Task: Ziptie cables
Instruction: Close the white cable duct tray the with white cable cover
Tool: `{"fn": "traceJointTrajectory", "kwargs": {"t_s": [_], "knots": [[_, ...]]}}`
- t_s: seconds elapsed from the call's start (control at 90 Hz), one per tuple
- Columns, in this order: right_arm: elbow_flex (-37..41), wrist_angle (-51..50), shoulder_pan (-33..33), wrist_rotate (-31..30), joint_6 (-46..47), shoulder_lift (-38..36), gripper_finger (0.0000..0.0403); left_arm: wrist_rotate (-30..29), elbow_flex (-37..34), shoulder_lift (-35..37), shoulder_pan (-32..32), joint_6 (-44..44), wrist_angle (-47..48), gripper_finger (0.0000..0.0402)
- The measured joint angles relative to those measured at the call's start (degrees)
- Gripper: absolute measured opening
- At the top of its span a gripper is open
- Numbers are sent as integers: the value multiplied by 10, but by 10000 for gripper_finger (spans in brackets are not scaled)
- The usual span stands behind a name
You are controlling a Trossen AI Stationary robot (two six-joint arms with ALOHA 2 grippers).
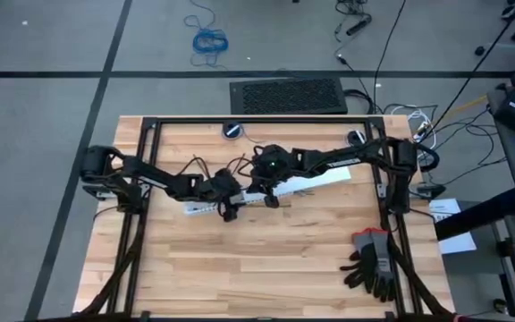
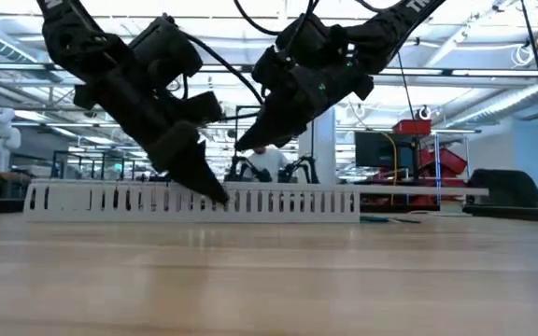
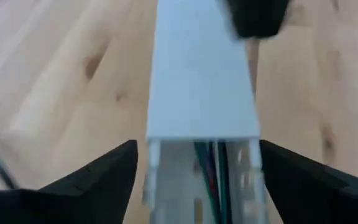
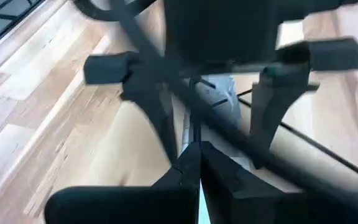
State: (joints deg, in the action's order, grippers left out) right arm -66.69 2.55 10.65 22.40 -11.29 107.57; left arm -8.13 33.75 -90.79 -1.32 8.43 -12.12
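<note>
The left gripper (image 3: 194,168) is spread wide astride the white slotted plastic duct (image 3: 201,93) holding thin blue-green cables (image 3: 209,171). The right gripper (image 4: 194,165), pinched shut on nothing visible, sits at the left's two o'clock. Closing could shove the duct and spill the wires.

Grey concrete floor (image 1: 43,54) crossed by dark tape lines. Black ribbed floor mat (image 1: 289,96) at twelve o'clock beyond light wooden table (image 1: 266,268). Bright ceiling strip lights (image 2: 493,70) overhead.

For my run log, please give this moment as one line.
left gripper: open, straddling white duct | cables: inside duct | right gripper: shut, over duct
</note>
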Motion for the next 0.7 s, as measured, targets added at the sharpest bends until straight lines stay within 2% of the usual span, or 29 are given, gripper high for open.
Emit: {"fn": "traceJointTrajectory", "kwargs": {"t_s": [0.122,0.256,0.578,0.7], "knots": [[6,-3,1,0,0,0,0,-18,-14,0,9,17,21,322],[12,-2,1,0,3,-1,0,-26,-30,0,16,27,-6,322],[37,34,1,0,30,-1,0,-56,-102,0,22,16,-210,322],[37,35,1,0,32,-1,0,-65,-125,0,22,17,-252,322]]}}
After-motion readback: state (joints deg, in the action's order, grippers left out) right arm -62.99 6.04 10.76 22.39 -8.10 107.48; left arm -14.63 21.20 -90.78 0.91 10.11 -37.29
